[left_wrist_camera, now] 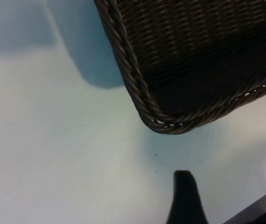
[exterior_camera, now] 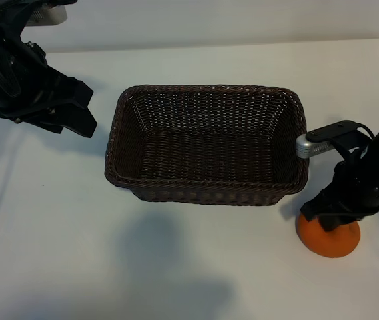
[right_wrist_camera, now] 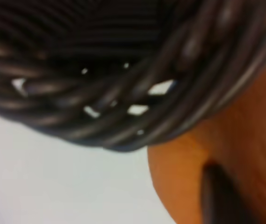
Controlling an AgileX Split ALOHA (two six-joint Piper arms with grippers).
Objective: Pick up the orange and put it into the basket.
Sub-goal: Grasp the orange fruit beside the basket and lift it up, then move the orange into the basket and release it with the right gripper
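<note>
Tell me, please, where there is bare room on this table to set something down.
Free: the wide stretch in front of the basket, and the strip between the basket and the left hand. Crowded: the basket's right front corner, where the right hand sits on the orange.

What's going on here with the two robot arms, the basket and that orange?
The right gripper is down on the orange, which sits on the white table just off the near right corner of the basket. Whether it has closed on the fruit cannot be told. The wicker basket holds nothing and the orange has not been lifted. The left gripper hangs open off the basket's far left corner, idle.
</note>
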